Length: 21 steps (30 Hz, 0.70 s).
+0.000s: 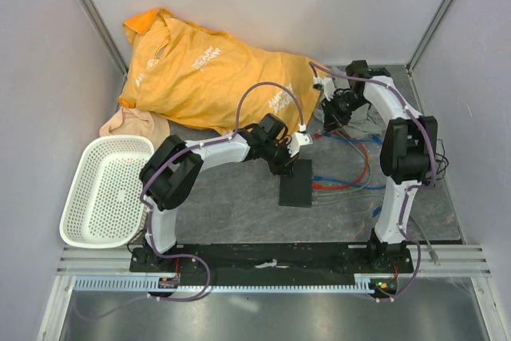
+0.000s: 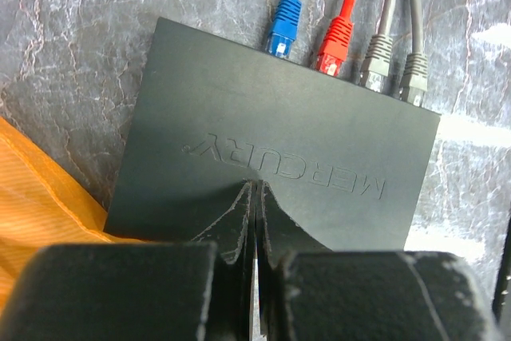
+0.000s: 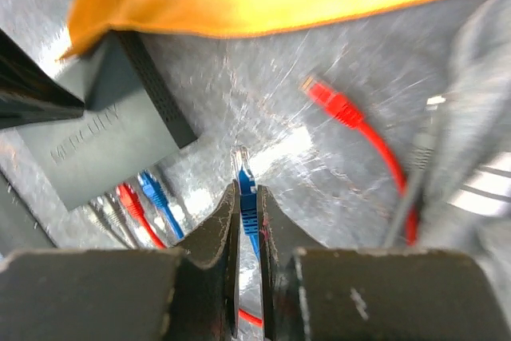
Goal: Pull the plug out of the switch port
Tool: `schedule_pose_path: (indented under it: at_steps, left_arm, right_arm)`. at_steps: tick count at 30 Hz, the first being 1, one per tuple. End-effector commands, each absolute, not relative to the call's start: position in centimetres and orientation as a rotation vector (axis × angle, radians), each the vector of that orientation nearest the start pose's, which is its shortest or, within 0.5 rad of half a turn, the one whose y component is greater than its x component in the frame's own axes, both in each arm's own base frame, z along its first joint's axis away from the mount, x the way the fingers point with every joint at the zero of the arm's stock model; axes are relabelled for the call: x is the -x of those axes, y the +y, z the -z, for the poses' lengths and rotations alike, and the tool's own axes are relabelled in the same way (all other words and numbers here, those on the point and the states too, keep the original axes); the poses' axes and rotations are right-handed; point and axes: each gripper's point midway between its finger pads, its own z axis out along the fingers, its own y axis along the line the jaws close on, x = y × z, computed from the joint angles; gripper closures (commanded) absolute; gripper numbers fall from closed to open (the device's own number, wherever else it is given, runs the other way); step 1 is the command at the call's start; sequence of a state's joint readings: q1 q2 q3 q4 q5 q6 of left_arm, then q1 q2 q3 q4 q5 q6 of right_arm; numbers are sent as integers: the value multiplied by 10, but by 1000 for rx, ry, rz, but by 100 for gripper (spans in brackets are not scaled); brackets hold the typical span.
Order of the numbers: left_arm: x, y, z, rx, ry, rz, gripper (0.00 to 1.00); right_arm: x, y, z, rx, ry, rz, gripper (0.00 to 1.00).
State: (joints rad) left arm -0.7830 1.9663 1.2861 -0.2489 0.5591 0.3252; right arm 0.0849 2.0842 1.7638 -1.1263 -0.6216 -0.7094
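The switch (image 2: 271, 141), a flat black box, lies on the grey tabletop (image 1: 239, 205) between the two arms, with an orange shirt (image 1: 207, 69) near it. Four plugs sit in the ports along the edge that faces the right arm: a blue plug (image 2: 282, 28), a red plug (image 2: 335, 41) and two grey plugs (image 2: 375, 65). The left gripper (image 2: 255, 197) is fully closed with nothing between its fingers, its tips set down on the switch's top by the raised lettering. The right gripper (image 3: 247, 191), apart from the switch, is nearly closed, pinching a loose blue plug (image 3: 247, 207) that is clear of any port. A loose red plug (image 3: 326, 95) lies on the tabletop beyond it. A white basket (image 1: 112, 189) sits at the left
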Motion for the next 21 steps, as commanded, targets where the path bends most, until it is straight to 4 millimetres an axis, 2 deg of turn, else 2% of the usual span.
schedule_pose_path:
  at_steps: [1, 2, 3, 4, 5, 7, 8, 10, 11, 12, 15, 17, 18, 19, 20, 21]
  left_arm:
    - [-251, -343, 5, -1693, 2105, 737, 99]
    - [-251, -343, 5, -1695, 2106, 734, 98]
    - [-250, -342, 5, -1700, 2108, 736, 99]
    - [-248, -341, 6, -1709, 2113, 741, 99]
    - [-249, -343, 6, -1712, 2111, 749, 98]
    - [-251, -345, 5, -1712, 2106, 749, 99]
    - [-252, -348, 5, -1713, 2100, 751, 98]
    - [-255, -350, 4, -1706, 2103, 752, 99]
    - [-258, -354, 0, -1681, 2109, 763, 98]
    - [-258, -356, 0, -1673, 2117, 778, 98]
    - [-258, -362, -6, -1620, 2152, 842, 98]
    - [-255, -361, -6, -1606, 2168, 872, 98]
    - [-256, -361, -7, -1606, 2163, 873, 98]
    - [-257, -359, -8, -1605, 2161, 870, 99]
    - [-259, -358, -7, -1608, 2160, 858, 98]
    - [-259, -357, -6, -1609, 2162, 852, 98]
  right_arm:
    - [-412, 113, -158, 1031, 2306, -601, 100]
    - [-427, 112, -171, 952, 2259, -541, 100]
    - [-431, 110, -182, 921, 2222, -494, 100]
    - [-426, 104, -195, 881, 2192, -433, 100]
    - [-438, 103, -212, 828, 2115, -387, 100]
    - [-434, 96, -235, 756, 2049, -317, 100]
    - [-442, 87, -248, 668, 2019, -255, 100]
    - [-437, 76, -262, 574, 1992, -206, 100]
    - [-442, 62, -269, 498, 1980, -141, 100]
    - [-441, 58, -271, 442, 1984, -137, 100]
    - [-437, 36, -276, 373, 1995, -66, 100]
    - [-434, 21, -288, 362, 1981, -11, 100]
    - [-433, 14, -296, 357, 1972, 39, 100]
    - [-432, 10, -313, 376, 1935, 79, 100]
    - [-431, -5, -321, 355, 1930, 129, 100]
    - [-429, -10, -332, 356, 1910, 162, 100]
